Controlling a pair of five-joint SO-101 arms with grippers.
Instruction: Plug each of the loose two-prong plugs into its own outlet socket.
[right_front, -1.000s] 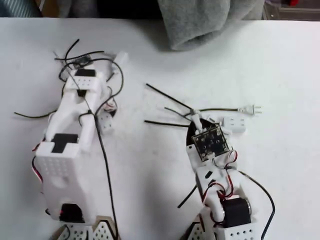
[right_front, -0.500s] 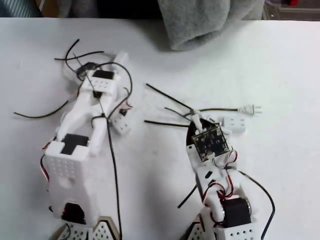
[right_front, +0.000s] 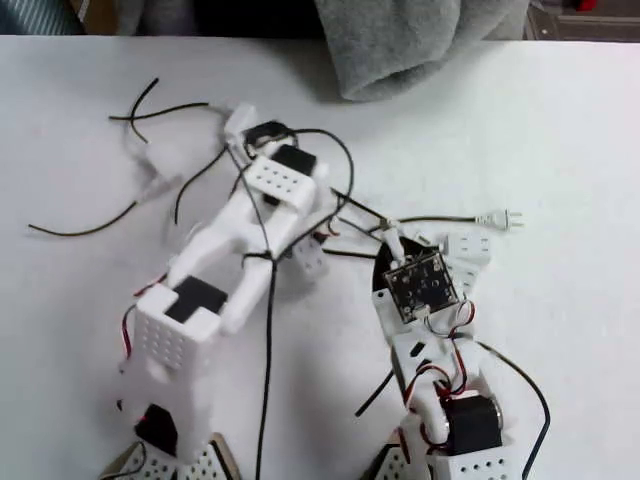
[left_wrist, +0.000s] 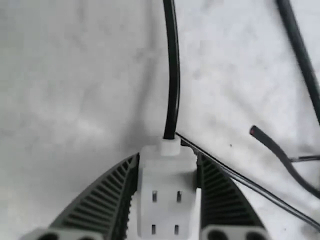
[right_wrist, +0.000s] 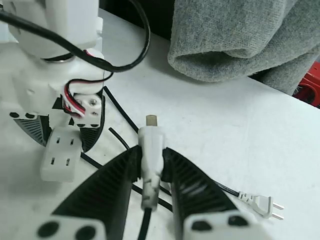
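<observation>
Right tool (right_wrist: 151, 152) clamps plug (right_wrist: 150, 137) lengthwise, prongs outward; left tool (left_wrist: 167, 161) clamps socket (left_wrist: 166, 197).

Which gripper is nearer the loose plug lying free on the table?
Right. The right gripper, shut on its held plug, is a short way from the loose plug; the left gripper, holding an outlet socket, is farther off, beyond the right one.

Bright, even light from above, faint soft shadows, pale glare on table (right_front: 580, 330)

white socket (left_wrist: 165, 200), white plug (right_wrist: 151, 145); grey cloth (right_wrist: 240, 40)
</observation>
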